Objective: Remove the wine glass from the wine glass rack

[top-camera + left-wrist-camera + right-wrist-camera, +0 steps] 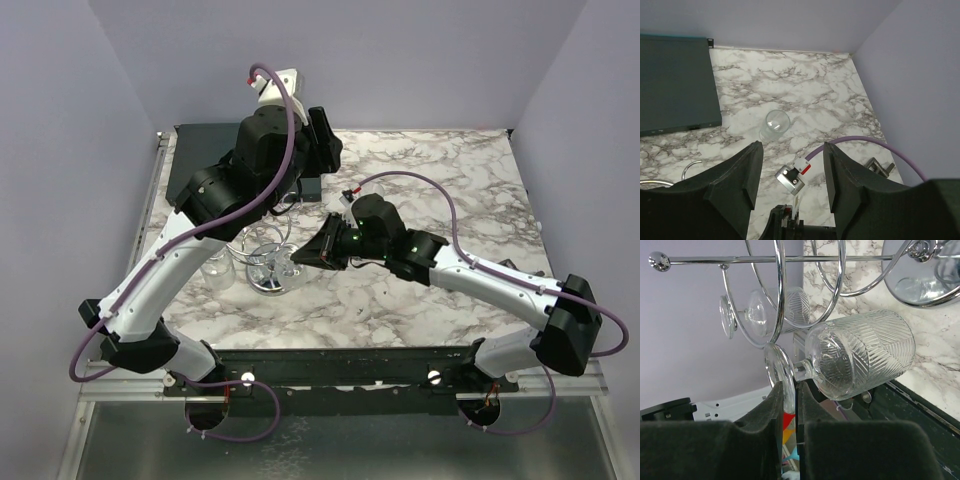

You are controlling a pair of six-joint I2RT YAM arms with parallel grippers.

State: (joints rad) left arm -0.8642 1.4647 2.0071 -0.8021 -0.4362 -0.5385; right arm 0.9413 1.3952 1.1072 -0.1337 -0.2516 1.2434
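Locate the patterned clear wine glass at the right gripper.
The wine glass hangs on the chrome wire rack, mid right wrist view, foot in the right gripper.

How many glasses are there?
3: nearer glass on the rack, held by the right hand; farther glass hanging behind it; third glass standing on the table. Others may hide.

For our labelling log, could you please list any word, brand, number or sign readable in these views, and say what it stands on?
No text can be read in any view.
The red-and-white tag on the cable connector in the left wrist view: any print is too small to read.
The wine glass, the wine glass rack and the dark panel: no lettering visible.
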